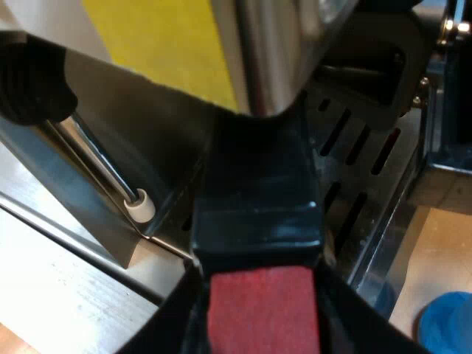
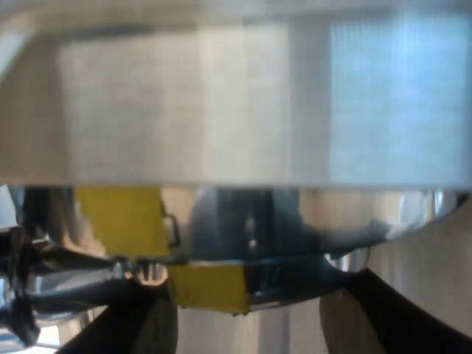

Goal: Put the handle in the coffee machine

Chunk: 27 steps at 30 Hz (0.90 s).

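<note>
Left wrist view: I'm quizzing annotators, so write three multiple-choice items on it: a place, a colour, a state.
1. The handle lies: A over the slotted drip tray; B in a mug; C on the hopper.
2. The handle's end is: A green; B red; C white.
3. The left gripper is: A open; B shut on a tamper; C shut on the handle.
Answers: A, the tray's slots show beneath the handle; B, red shows between the fingers; C, both fingers press its sides.

No legible text or labels
</note>
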Motion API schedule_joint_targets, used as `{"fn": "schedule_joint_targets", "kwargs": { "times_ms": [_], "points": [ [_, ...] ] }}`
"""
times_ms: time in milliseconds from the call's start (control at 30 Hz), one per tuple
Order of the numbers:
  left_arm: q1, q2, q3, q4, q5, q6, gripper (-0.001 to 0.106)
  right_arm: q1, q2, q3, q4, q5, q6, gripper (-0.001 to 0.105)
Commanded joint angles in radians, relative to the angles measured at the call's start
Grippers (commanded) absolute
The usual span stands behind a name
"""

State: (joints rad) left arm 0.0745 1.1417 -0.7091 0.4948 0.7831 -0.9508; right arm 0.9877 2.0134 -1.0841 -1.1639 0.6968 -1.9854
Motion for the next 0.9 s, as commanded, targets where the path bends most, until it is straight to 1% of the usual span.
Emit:
{"fn": "schedule_joint_targets", "kwargs": {
  "times_ms": [33, 67, 167, 500, 800, 900],
  "points": [
    [-0.001, -0.028, -0.029, -0.045, 0.096, -0.009, 0.042, -0.007, -0.018, -0.019, -0.067, -0.005, -0.016, 0.045],
    [-0.001, -0.028, -0.029, -0.045, 0.096, -0.009, 0.048, -0.007, -0.018, -0.019, -0.067, -0.005, -0.016, 0.045],
    [-0.001, -0.028, -0.029, -0.045, 0.096, -0.009, 0.054, -0.007, -0.018, -0.019, -0.067, -0.005, -0.016, 0.045],
    [-0.001, -0.028, -0.029, -0.043, 0.096, -0.018, 0.054, -0.007, -0.018, -0.019, -0.067, -0.005, -0.016, 0.045],
    [-0.001, -0.063, -0.029, 0.027, 0.096, -0.018, 0.054, -0.007, -0.018, -0.051, -0.079, -0.005, -0.018, 0.045],
    [-0.001, -0.075, -0.029, 0.046, 0.096, -0.018, 0.054, -0.007, -0.018, -0.054, -0.077, -0.005, -0.038, 0.045]
  ]
}}
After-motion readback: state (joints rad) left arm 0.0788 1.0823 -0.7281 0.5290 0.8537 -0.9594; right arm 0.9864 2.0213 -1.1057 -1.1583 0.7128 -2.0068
